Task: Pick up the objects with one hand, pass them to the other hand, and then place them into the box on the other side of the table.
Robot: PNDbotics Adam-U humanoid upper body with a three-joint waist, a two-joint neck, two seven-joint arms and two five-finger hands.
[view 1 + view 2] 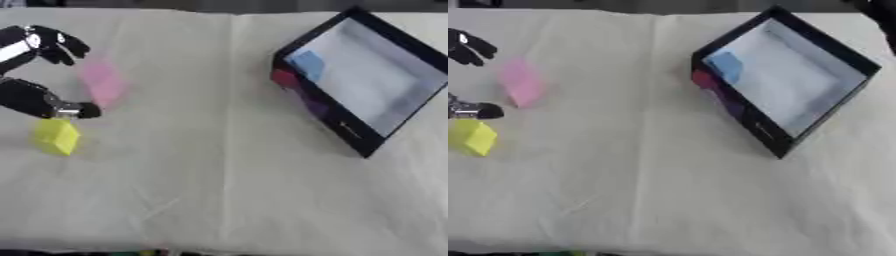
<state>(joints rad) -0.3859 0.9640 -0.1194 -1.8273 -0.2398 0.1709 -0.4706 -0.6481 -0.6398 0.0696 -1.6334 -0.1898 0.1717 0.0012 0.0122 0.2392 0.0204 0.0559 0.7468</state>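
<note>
A pink block [101,82] lies on the cloth at the left. A yellow block [57,136] sits just below it. My left hand [35,47] comes in from the left edge and stands open around the pink block, its fingers [68,44] above the block and its thumb [77,110] below, close to the yellow block's top. Whether the hand touches the pink block I cannot tell. A black box [857,64] with a pale floor lies at the upper right, with a blue block [726,65] in its left corner. My right hand is likely the dark shape at the top right corner of the right eye's view.
The table carries a cream cloth [227,190] with a crease down the middle. A dark shape [881,15] shows at the top right corner, beyond the box. The box's outer wall [302,97] has red and purple markings.
</note>
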